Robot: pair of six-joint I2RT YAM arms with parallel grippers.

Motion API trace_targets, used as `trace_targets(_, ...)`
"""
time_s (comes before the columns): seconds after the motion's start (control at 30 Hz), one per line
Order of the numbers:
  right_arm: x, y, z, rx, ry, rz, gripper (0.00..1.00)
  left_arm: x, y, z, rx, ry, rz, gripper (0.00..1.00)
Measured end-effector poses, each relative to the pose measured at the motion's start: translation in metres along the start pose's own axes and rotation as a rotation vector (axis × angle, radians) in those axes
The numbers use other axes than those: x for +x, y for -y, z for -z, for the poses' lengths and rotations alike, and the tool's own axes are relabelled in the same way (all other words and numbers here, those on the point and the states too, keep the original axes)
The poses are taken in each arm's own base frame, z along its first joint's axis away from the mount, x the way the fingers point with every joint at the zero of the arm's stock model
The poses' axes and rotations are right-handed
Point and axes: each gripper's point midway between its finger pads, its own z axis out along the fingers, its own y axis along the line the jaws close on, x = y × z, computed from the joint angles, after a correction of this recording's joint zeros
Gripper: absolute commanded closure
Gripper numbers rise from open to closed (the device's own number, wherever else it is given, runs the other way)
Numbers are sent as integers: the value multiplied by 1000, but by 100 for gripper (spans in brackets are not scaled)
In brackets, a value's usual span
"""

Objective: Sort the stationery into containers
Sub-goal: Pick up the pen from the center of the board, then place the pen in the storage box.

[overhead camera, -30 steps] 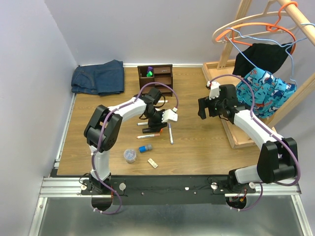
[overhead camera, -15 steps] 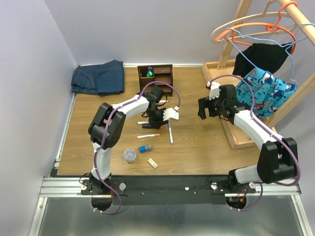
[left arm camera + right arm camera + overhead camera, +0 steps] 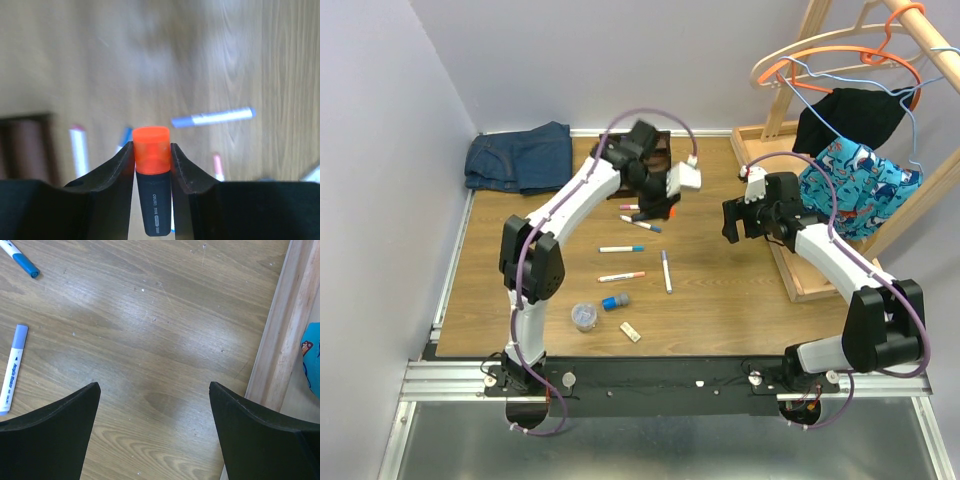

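You're in the carry step: your left fingers [image 3: 120, 167] are clenched on the orange-and-black highlighter [image 3: 154, 205], held above the worktop [image 3: 210, 60] close to the dark brown organiser [image 3: 25, 140]. Your right fingers [image 3: 55, 430] hang spread wide and empty beside the light-wood tray [image 3: 280, 340]. Next, I'd judge, you must line the highlighter up over the taller pen section and lower it in before letting go; several markers [image 3: 620, 249] lie unsorted.
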Motion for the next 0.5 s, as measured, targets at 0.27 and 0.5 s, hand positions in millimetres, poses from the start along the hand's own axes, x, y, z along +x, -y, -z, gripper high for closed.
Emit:
trace_targets(0.27,-7,3,-7,0,-6,1,3,-80,-78,102,-270,436,46,69)
trace_targets(0.5,-19,5,-10,3,9,9,3,-39,-177,149,-471,711,221,70)
